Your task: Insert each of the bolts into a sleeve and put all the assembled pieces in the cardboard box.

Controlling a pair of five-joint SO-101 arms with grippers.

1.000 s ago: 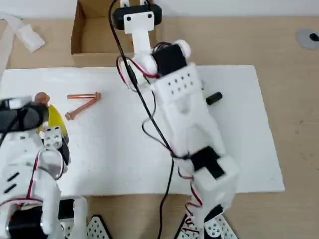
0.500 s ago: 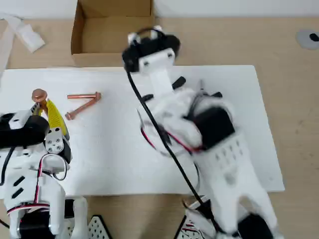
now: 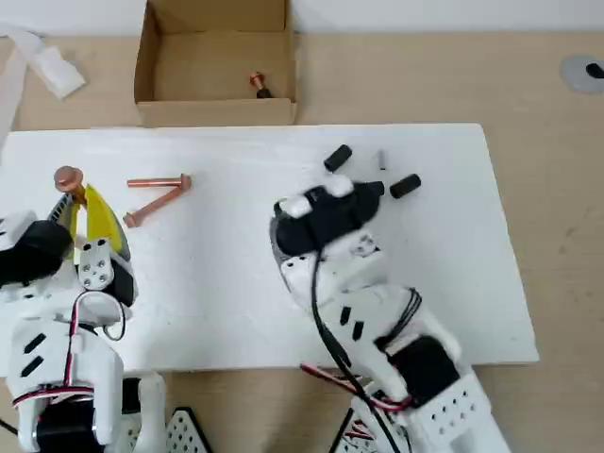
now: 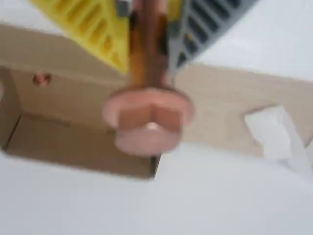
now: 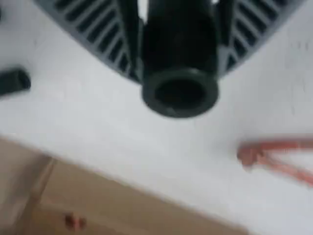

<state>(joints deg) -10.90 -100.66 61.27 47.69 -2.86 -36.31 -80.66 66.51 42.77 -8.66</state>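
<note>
The left gripper (image 4: 149,56) is clenched on a copper bolt (image 4: 148,117), whose head pokes out past the fingertips, over the left end of the white board (image 3: 208,283). The right gripper (image 5: 180,71) grasps a black sleeve (image 5: 180,93), open end outward, close to two loose sleeves (image 3: 337,158). One assembled piece (image 3: 258,85) lies in the cardboard box (image 3: 212,111)

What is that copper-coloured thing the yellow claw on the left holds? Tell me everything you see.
A copper-coloured bolt, metal by its look: a straight shank ending in a wide round flange and a smaller head. The left gripper is shut on the shank, between its yellow finger and grey finger, head pointing away from it, over the white board's left end.
</note>
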